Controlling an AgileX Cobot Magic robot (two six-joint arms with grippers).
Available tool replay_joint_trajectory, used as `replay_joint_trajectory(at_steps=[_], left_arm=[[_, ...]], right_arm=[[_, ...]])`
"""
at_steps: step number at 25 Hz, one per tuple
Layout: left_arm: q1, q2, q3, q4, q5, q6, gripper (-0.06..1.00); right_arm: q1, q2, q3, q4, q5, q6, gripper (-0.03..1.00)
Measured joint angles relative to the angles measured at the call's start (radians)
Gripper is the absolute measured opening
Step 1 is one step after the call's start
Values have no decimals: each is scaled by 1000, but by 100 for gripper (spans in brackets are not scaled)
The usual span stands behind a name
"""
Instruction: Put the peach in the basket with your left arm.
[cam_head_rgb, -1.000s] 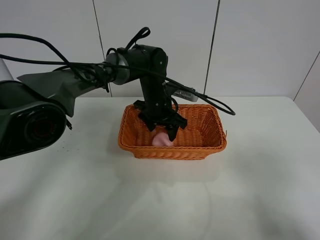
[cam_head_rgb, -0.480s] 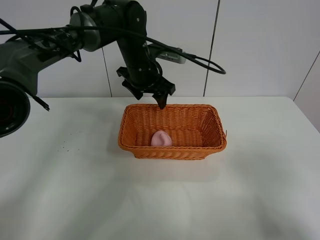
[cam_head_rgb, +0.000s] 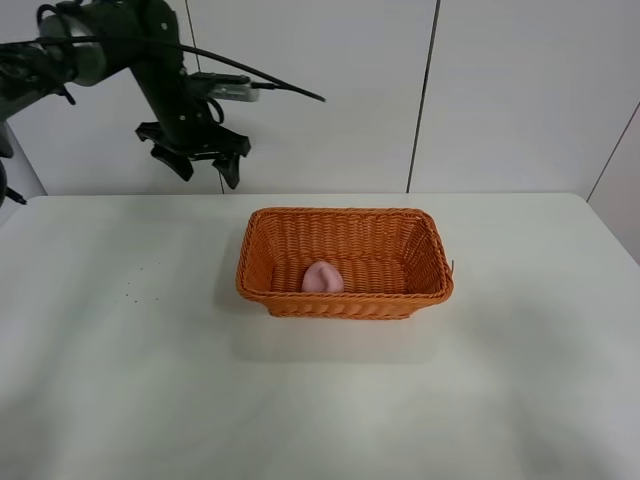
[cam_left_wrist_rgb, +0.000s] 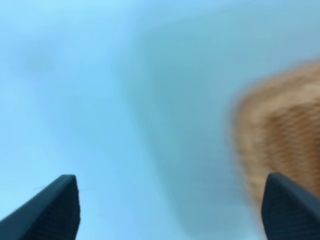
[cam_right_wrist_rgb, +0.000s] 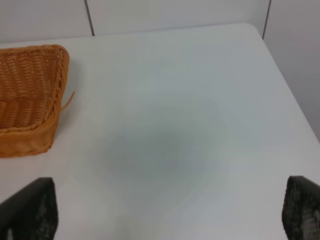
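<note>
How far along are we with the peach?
Done: the peach lies inside the basket, near its front wall. In hand: nothing. The left gripper hangs open and empty, raised well clear, up and to the left of the basket in the high view. Left: no placing step that I can see, at most parking that gripper.

woven wicker basket (cam_head_rgb: 345, 262), rough; matt peach (cam_head_rgb: 322, 278); smooth matt table (cam_head_rgb: 150, 380).

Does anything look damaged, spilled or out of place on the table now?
Only a small thing: one loose strand sticks out from the basket at its right corner. The peach lies inside, and the basket stands level.
</note>
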Motion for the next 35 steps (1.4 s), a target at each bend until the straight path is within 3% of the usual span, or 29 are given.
replay_joint_trajectory(at_steps=[7,17,25,35], left_arm=[[171,1,7,-3,0,0,85],[194,-90,172,-40,0,0,85],[194,-402,554,-41,-2,0,85],[194,-976,1133,-39,-2,0,85]], right_arm=[[0,0,0,0,0,0,69],[0,0,0,0,0,0,69],[0,0,0,0,0,0,69],[0,0,0,0,0,0,69]])
